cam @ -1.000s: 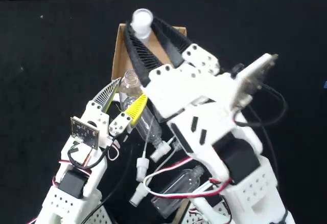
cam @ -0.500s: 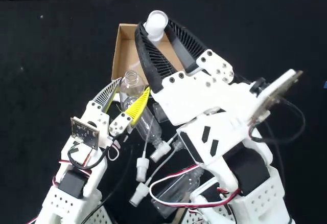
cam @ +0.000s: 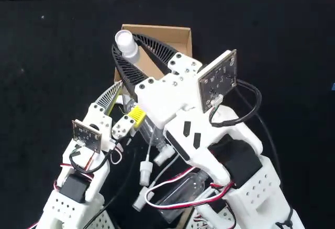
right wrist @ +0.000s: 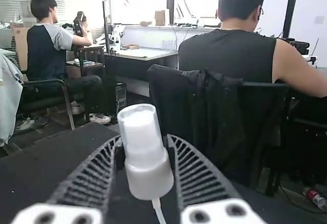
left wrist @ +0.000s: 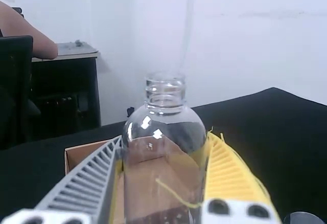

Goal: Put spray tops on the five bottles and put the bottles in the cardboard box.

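My left gripper [cam: 127,97] is shut on a clear bottle [left wrist: 163,147] and holds it upright, its grey and yellow fingers against the bottle's sides. The bottle's threaded neck [left wrist: 164,92] is uncapped. In the high view the bottle's body [cam: 150,129] shows under my right arm. My right gripper [cam: 127,48] is shut on a white spray top [cam: 125,42], held between black ribbed fingers over the left edge of the cardboard box [cam: 162,34], just beyond the left gripper. The spray top [right wrist: 144,155] fills the gap between my right gripper's [right wrist: 144,143] fingers, its thin tube hanging below.
Several loose spray tops [cam: 145,170] with tubes lie on the black table between the arm bases. A clear bottle [cam: 183,191] lies on its side near the front edge. The box [left wrist: 84,153] stands right behind the held bottle.
My right gripper has swung left with the spray top, from over the middle of the box to above the held bottle, and its wrist has turned. The left arm has kept still.
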